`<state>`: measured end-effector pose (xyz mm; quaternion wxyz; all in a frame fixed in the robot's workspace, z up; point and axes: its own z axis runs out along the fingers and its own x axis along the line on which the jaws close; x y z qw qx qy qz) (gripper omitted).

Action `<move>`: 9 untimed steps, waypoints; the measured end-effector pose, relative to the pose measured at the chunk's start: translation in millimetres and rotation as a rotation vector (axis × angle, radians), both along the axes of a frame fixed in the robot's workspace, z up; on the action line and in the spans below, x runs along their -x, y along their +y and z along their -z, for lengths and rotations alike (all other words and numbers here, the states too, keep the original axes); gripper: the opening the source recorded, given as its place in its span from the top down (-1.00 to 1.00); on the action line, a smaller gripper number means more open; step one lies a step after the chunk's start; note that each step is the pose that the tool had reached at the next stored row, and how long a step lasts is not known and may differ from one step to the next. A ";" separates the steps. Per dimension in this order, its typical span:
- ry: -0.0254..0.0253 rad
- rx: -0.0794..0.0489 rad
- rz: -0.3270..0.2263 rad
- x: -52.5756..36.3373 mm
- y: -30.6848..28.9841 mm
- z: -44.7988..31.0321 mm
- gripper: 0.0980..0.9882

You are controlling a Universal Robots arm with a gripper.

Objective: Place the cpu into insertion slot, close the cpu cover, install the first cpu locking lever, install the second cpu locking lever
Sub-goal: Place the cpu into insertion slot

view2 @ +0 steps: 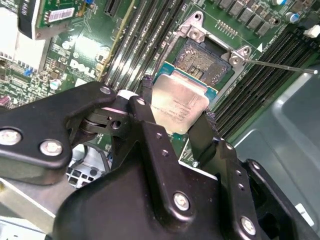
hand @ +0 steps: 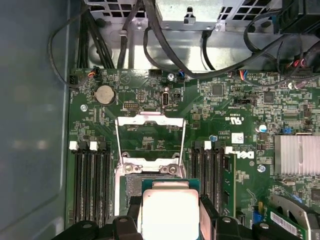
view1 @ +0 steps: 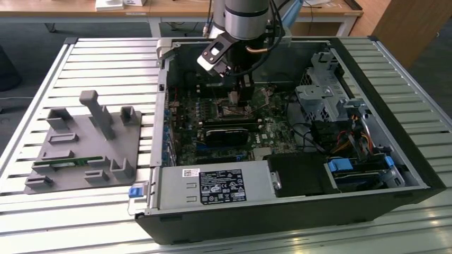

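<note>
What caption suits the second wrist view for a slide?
Gripper holding the chip by its edges, close to the uncovered socket.

The cpu (view2: pixel 181 96) is silvery-beige, end effector (view2: pixel 177 102) black, circuit board (hand: pixel 200 107) green.

Arm (view1: pixel 244 18): silver-grey cylindrical segment; black cables (view1: pixel 272 37) alongside; white block (view1: pixel 214 53) below. Gripper (view2: pixel 177 105): matte black linkage plates, silver round-head screws (view2: pixel 181 200), two black fingers (view2: pixel 150 120).
</note>
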<state>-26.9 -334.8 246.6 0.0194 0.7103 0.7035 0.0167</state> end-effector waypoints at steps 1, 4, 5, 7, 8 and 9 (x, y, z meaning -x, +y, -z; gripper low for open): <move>-0.0001 -0.002 0.000 0.0 0.5 1.1 0.01; 0.0001 -0.006 0.000 0.0 2.3 4.9 0.01; 0.0001 -0.007 0.000 0.0 3.1 6.0 0.01; 0.0000 -0.007 0.000 0.0 4.2 7.3 0.01; 0.0000 -0.007 0.000 -0.1 4.6 7.7 0.01; 0.0001 -0.007 -0.001 -0.1 4.8 8.1 0.01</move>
